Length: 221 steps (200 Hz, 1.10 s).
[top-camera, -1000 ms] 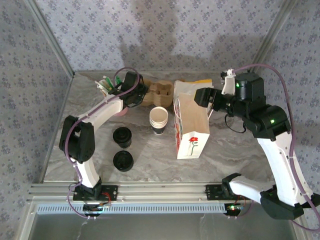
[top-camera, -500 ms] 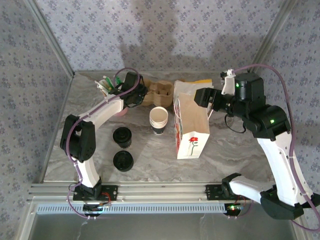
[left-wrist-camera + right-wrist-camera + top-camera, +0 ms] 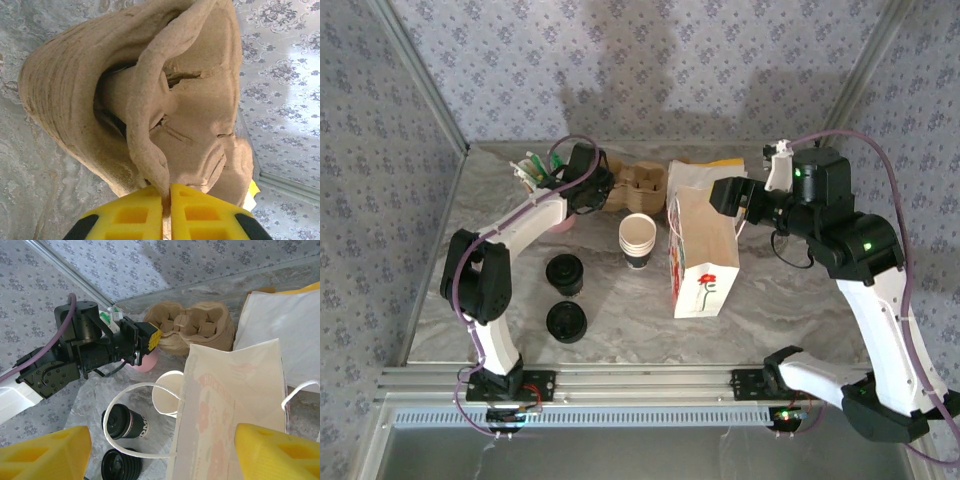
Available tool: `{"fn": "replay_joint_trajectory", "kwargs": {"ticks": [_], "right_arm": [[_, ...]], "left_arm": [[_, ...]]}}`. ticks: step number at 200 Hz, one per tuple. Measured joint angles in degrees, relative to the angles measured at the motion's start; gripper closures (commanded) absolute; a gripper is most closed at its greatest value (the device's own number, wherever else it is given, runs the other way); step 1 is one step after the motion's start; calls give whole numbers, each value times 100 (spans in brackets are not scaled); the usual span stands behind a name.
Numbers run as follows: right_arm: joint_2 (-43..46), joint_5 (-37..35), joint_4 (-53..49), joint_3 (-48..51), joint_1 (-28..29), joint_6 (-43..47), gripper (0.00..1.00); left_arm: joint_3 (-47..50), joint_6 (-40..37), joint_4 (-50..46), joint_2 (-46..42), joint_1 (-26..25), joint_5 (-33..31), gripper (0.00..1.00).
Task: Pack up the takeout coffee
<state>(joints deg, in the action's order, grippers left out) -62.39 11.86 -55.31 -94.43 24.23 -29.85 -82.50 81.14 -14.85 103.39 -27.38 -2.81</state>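
Since a sec ago the left gripper [image 3: 166,192] has closed from part-open, and its pads now pinch a thin rim of the pulp cup carrier [image 3: 165,100] at the far side of the table, prob. to drag it nearer for loading. The right gripper [image 3: 160,450] hangs w/ fingers wide, gripping nothing, by the far end of the paper bag [image 3: 705,250], likely ready to steady its mouth. The takeout coffee [image 3: 565,273] stands lidded & untouched near-left of centre, left of the cup stack [image 3: 637,238].
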Motion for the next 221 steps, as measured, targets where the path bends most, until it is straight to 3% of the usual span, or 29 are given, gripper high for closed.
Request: {"fn": "replay_joint_trajectory", "kwargs": {"ticks": [36,221], "right_arm": [[0,0,-4,0,0,2,23],[52,-66,-326,-334,-76,92,21]], "left_arm": [[-293,-114,-37,26,4,24,100],[-778,-723,125,57,7,109,100]]}}
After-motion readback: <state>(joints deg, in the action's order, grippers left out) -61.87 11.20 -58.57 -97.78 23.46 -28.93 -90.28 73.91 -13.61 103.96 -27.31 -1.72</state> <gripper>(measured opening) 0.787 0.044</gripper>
